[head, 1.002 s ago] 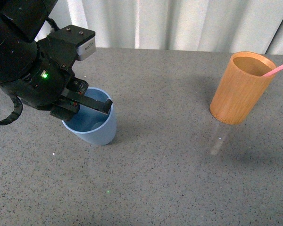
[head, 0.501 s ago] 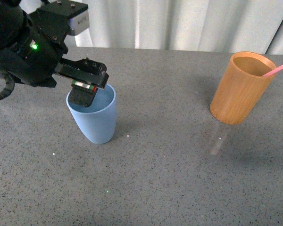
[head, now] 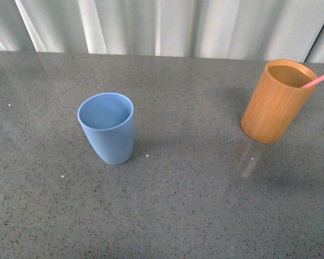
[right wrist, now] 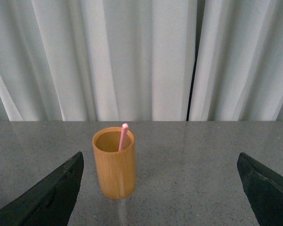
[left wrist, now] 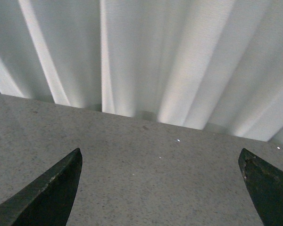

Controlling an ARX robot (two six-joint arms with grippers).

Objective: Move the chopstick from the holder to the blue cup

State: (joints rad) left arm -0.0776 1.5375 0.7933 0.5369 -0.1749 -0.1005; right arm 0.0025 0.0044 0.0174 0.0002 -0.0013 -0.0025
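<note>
The blue cup (head: pixel 108 128) stands upright and empty at the left of the grey table in the front view. The orange-brown holder (head: pixel 276 101) stands at the right with a pink chopstick (head: pixel 319 79) leaning out of its rim. Neither arm shows in the front view. My right gripper (right wrist: pixel 160 188) is open, back from the holder (right wrist: pixel 114 162), which stands upright with the chopstick (right wrist: pixel 123 136) in it. My left gripper (left wrist: pixel 160 183) is open over bare table; its view shows no task object.
The grey speckled table (head: pixel 183 205) runs back to a white pleated curtain (head: pixel 194 27). The curtain (right wrist: pixel 141 56) also fills the background of the right wrist view and of the left wrist view (left wrist: pixel 155 56).
My left arm was at the blue cup, with a finger inside it, then lifted and left the front view. The cup went from tilted to upright. The holder and chopstick have not moved.
</note>
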